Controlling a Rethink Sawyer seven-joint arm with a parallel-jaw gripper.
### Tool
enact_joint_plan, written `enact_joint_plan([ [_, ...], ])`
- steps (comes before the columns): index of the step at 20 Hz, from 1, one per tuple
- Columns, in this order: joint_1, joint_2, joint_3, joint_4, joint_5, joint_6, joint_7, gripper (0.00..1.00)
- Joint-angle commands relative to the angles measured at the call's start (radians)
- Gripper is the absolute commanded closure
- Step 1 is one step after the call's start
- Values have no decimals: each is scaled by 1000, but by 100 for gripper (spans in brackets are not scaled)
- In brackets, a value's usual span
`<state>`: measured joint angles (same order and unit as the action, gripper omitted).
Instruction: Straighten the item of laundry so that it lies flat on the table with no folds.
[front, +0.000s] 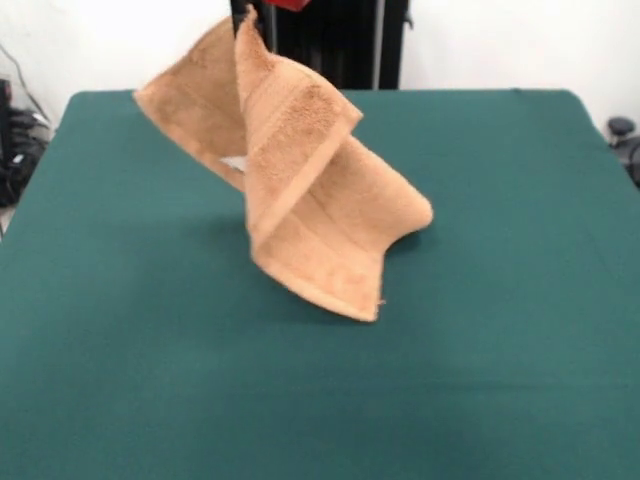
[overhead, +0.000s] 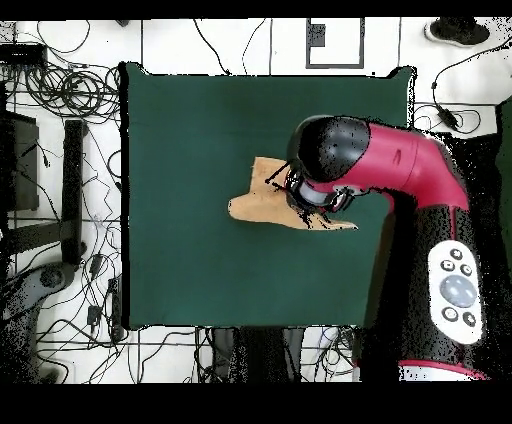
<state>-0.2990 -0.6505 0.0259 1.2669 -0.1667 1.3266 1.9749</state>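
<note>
Towel (front: 300, 190), just one, fuzzy tan terry with woven band stripes, hangs twisted from a top corner up at the frame's edge. Its lower end drags on the green felt worktop (front: 500, 380) near the middle. The hand is closed on that corner; in the front view only a red scrap of arm (front: 287, 4) shows there.

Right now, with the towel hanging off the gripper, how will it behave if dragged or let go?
The towel is probably floppy: it hangs twisted and folded from its lifted corner. Let go, it would likely slump into a heap, not land flat. Dragged, its lower edge may catch on the felt-like table.
</note>
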Motion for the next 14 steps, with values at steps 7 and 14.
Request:
enact_joint_plan([
  [7,18,57,101,-183,-15,306,-69,100],
  [14,66,15,61,-149,-15,293,13,100],
])
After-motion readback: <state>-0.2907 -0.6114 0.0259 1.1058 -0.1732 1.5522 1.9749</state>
